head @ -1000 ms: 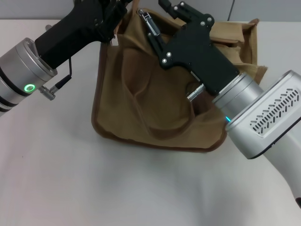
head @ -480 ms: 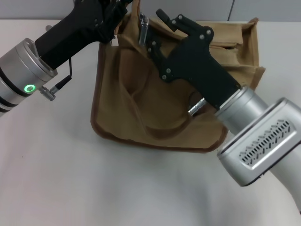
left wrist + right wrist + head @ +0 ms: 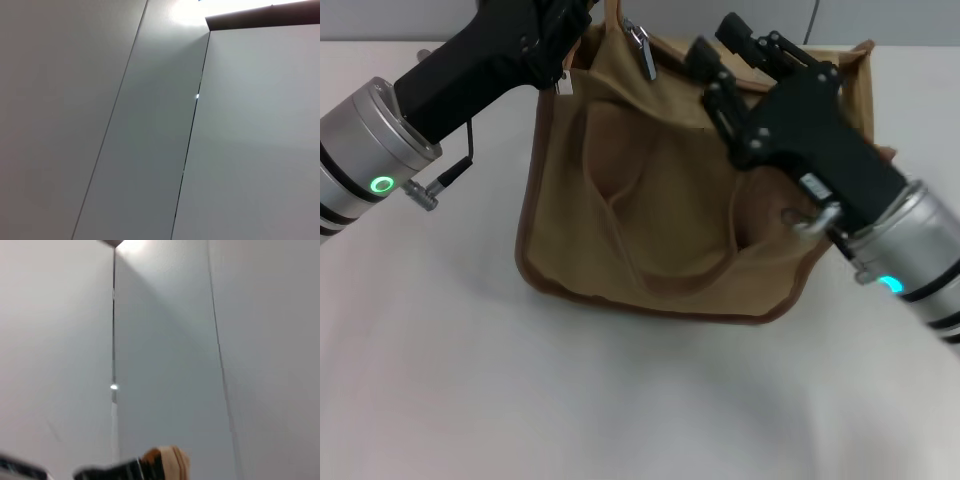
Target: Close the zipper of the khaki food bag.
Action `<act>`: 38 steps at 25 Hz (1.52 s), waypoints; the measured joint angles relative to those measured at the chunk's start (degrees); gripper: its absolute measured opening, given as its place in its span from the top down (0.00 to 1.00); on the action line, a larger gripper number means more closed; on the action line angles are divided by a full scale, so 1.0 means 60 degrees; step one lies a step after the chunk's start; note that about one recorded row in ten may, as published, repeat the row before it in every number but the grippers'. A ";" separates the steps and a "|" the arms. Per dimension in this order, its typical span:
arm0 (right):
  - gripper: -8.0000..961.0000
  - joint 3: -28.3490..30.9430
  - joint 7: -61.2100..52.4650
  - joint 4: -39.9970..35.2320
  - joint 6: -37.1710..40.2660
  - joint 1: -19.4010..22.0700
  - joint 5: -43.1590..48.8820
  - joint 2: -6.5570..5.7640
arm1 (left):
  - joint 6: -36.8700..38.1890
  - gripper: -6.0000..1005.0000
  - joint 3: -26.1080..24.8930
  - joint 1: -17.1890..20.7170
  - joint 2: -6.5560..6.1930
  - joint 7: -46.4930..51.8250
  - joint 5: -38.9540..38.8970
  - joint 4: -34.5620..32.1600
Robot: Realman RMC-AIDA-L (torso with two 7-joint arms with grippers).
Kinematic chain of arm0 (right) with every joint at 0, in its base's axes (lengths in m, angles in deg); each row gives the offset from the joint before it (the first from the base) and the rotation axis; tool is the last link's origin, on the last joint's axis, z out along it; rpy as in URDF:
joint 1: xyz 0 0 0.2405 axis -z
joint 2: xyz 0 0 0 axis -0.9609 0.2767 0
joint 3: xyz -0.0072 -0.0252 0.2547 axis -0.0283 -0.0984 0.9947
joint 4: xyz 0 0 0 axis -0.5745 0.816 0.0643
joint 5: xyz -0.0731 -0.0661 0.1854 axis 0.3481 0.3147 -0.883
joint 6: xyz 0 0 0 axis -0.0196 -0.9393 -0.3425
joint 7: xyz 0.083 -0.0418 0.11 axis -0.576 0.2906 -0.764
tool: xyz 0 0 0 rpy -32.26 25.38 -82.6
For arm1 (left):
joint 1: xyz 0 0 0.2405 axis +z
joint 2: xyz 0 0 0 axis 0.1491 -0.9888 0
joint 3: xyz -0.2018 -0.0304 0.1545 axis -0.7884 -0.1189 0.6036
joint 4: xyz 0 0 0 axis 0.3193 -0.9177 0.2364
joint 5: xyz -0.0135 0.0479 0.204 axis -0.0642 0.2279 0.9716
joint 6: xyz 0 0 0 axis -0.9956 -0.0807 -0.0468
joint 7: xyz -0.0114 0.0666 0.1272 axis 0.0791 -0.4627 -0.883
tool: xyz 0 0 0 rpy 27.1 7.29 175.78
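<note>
In the head view the khaki food bag stands on the white table, its front pockets and a looped handle facing me. The zipper's silver pull tab hangs free at the bag's top left. My left gripper reaches in from the left and is shut on the bag's top left corner, partly cut off by the picture's edge. My right gripper is open above the bag's top, to the right of the pull tab and apart from it. A scrap of tan fabric shows in the right wrist view.
The white table spreads out in front of and to the left of the bag. The right gripper's black body crosses over the bag's right side. The left wrist view shows only grey wall panels.
My right gripper has swung right and back, away from the bag's left corner. The tab hangs free. The left arm has stayed put.
</note>
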 joint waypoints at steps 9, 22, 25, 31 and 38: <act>0.63 0.0994 -0.8437 -0.1400 0.1960 -0.1246 0.2491 -0.1393 | 0.0083 0.93 0.0005 0.0003 -0.0014 0.0004 0.0019 -0.0037; 0.63 0.0326 -1.2125 -0.5420 0.3613 -0.3569 0.2467 -0.0480 | 0.0273 0.93 0.0126 -0.0105 0.0002 0.0004 0.0080 -0.0032; 0.63 0.0241 -1.2157 -0.5573 0.3591 -0.3707 0.2460 -0.0316 | 0.0280 0.93 0.0137 -0.0178 0.0002 0.0005 0.0084 -0.0016; 0.63 0.0203 -1.2170 -0.6065 0.3474 -0.3724 0.2403 -0.0054 | 0.0262 0.93 0.0137 -0.0301 0.0002 0.0004 0.0089 -0.0003; 0.63 0.0168 -1.2168 -0.6100 0.3117 -0.3815 0.2387 -0.0018 | 0.0198 0.92 0.0137 -0.0388 0.0001 0.0000 0.0093 0.0026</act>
